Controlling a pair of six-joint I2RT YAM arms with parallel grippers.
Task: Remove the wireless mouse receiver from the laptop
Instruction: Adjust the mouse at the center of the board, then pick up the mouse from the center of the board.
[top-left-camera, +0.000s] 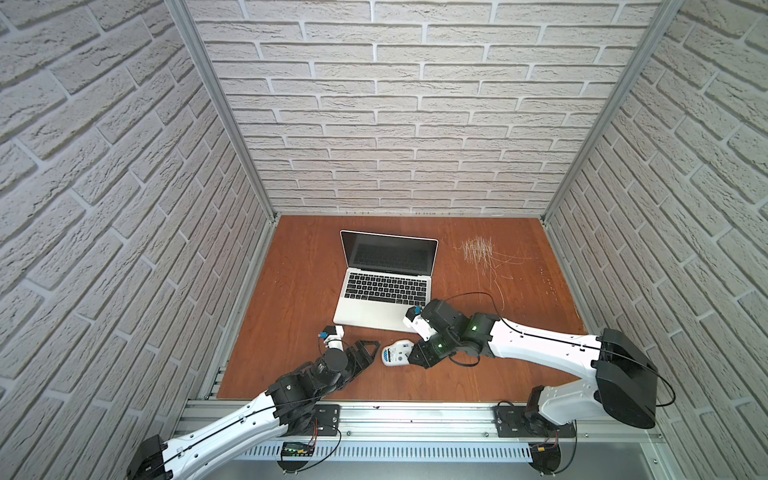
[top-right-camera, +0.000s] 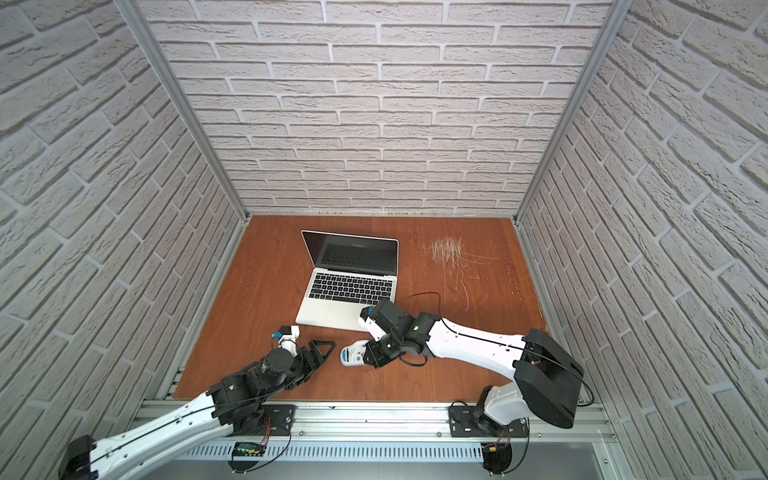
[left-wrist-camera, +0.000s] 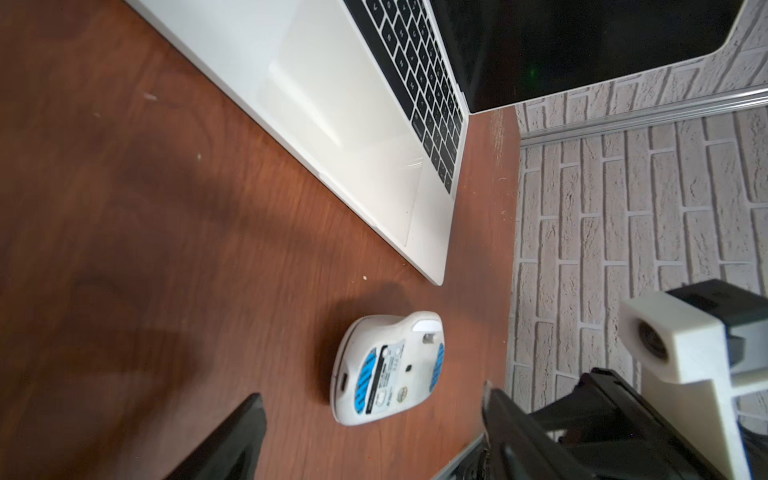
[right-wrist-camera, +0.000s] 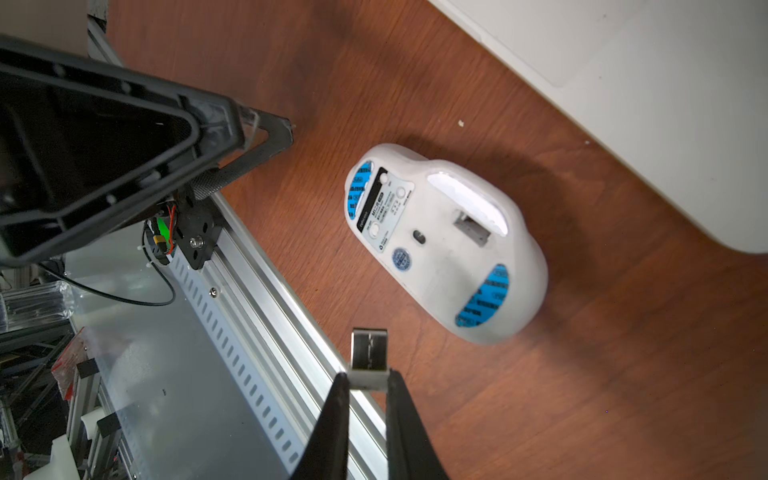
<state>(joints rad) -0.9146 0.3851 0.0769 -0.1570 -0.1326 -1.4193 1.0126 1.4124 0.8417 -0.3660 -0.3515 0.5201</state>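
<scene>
The silver laptop stands open at mid-table; its palm rest shows in both wrist views. In front of it a white mouse lies upside down, with an empty slot in its underside. My right gripper is shut on the small metal wireless mouse receiver, held off the laptop just right of the mouse. The receiver is hidden in both top views. My left gripper is open, just left of the mouse, holding nothing.
An aluminium rail runs along the table's front edge. Pale scratches mark the wood at the back right. Brick-pattern walls close in three sides. A finger of the left gripper looms in the right wrist view.
</scene>
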